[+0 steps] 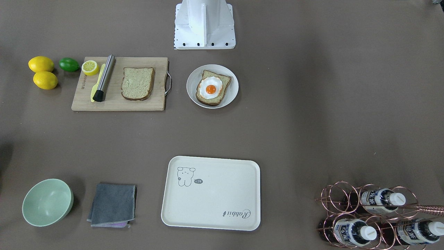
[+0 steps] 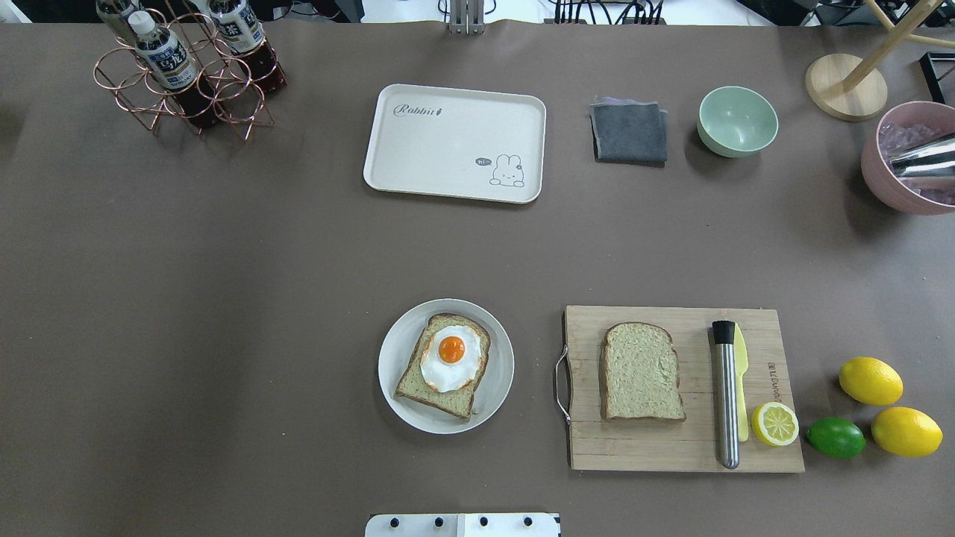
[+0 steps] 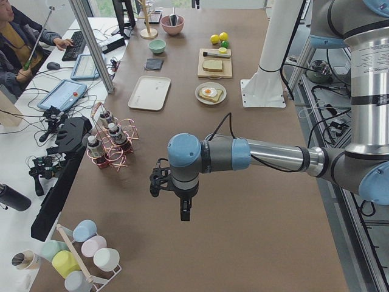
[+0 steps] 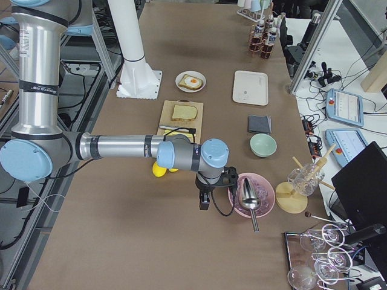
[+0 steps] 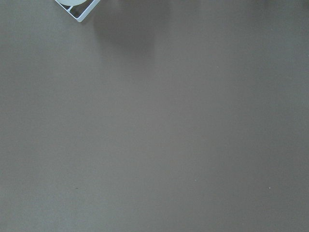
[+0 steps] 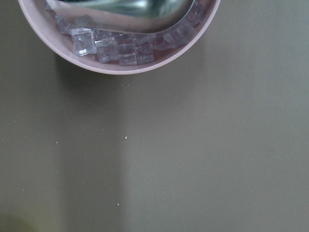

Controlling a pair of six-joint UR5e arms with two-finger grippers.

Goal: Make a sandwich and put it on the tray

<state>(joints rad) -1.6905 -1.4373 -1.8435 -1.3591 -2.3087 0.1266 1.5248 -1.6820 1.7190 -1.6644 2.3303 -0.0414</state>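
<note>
- Sandwich unassembled: the egg-topped slice (image 2: 448,391) lies on the plate (image 2: 399,343), the bare slice (image 2: 642,371) on the cutting board (image 2: 656,447).
- Tilted, the egg (image 2: 450,356) may slide off.
- The tray (image 2: 448,156) lies well apart: a long carry could shed layers.
- Left tool (image 3: 184,210) and right tool (image 4: 204,202) hang far off; spread or pressed together, I cannot tell.

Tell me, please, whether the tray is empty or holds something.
Empty: the tray shows only its printed drawing and script. The egg-topped slice lies on the plate, the other slice on the board.
</note>
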